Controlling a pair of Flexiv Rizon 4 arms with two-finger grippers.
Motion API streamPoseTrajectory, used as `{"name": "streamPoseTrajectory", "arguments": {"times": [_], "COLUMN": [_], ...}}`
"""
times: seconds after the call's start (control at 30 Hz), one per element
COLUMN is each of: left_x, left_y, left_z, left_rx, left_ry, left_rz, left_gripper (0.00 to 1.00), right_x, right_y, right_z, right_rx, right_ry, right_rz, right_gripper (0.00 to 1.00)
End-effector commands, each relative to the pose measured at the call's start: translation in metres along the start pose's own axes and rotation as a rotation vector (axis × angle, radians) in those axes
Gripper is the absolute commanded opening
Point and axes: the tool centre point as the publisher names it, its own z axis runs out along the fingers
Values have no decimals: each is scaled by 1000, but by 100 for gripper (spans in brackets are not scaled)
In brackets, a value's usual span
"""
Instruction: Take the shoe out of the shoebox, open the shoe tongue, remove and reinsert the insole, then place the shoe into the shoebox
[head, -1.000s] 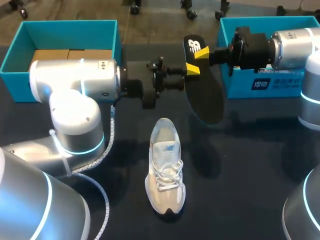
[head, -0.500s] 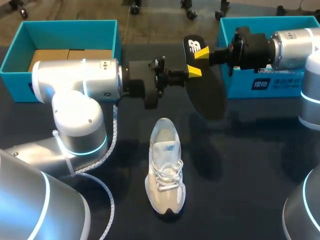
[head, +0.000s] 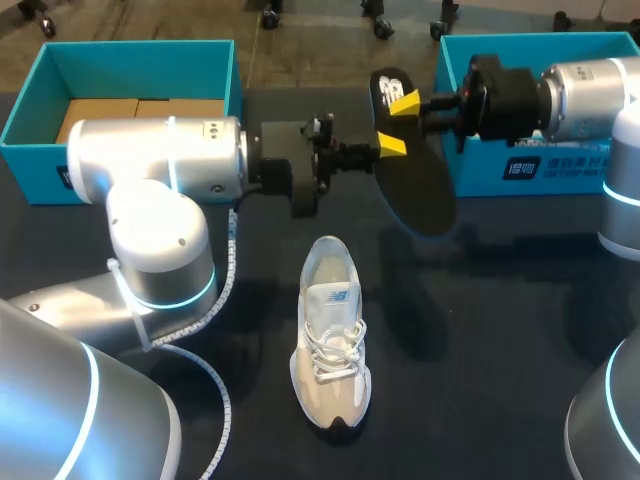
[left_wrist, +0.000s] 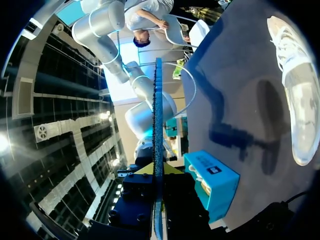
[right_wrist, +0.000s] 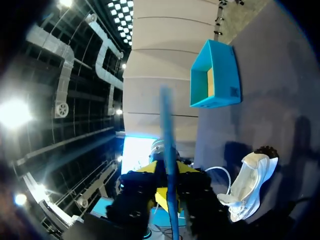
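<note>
A black insole (head: 415, 185) is held flat above the table between my two grippers. My left gripper (head: 392, 146) is shut on its middle; in the left wrist view the insole (left_wrist: 158, 125) runs edge-on out from between that gripper (left_wrist: 158, 170). My right gripper (head: 403, 103) stands at the insole's heel end. In the right wrist view its fingers stand a little apart on either side of the insole (right_wrist: 167, 140), so that gripper (right_wrist: 169, 172) is open. The pale grey shoe (head: 330, 340) lies on the table below, toe toward the front edge.
A teal box (head: 40, 100) with brown cardboard inside stands at the back left. A second teal box (head: 520, 165) stands at the back right, under my right arm. The dark table runs bare around the shoe.
My left gripper moved right and shut on the insole. My right gripper's fingers then spread off it and that arm drew back slightly to the right.
</note>
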Motion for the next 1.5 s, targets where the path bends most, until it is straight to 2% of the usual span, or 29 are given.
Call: {"name": "streamPoseTrajectory", "arguments": {"times": [0.03,0.2,0.53,0.6,0.63,0.67,0.7,1.23,1.3,1.37,1.4,1.43,1.47,1.5], "left_x": [-1,0,-2,-2,-1,-1,0,-1,-4,-5,-7,-7,-8,-8], "left_y": [1,5,9,11,12,12,12,13,21,23,30,31,34,34], "left_z": [-15,-34,-65,-70,-73,-73,-76,-77,-80,-80,-79,-79,-78,-78], "left_rx": [11,35,84,123,167,167,208,194,120,108,57,47,45,45], "left_ry": [16,55,124,131,141,141,144,139,126,138,173,191,235,235], "left_rz": [-7,-141,-459,-558,-647,-647,-751,-771,-934,-994,-1197,-1286,-1466,-1466], "left_gripper": [0,0,0,0,0,0,0,0,0,0,0,0,0,0], "right_x": [-1,2,7,8,8,8,8,8,8,8,8,8,8,8], "right_y": [-10,-22,-32,-33,-33,-33,-33,-33,-33,-33,-33,-33,-33,-33], "right_z": [-8,-17,-29,-30,-30,-30,-30,-30,-30,-30,-30,-30,-30,-30], "right_rx": [2,10,13,12,12,12,12,12,12,12,12,12,12,12], "right_ry": [3,3,-22,-26,-26,-26,-26,-26,-26,-26,-26,-26,-26,-26], "right_rz": [-7,-37,-36,-33,-33,-33,-33,-33,-33,-33,-33,-33,-33,-33], "right_gripper": [100,100,100,100,100,100,100,100,100,100,100,100,100,100]}}
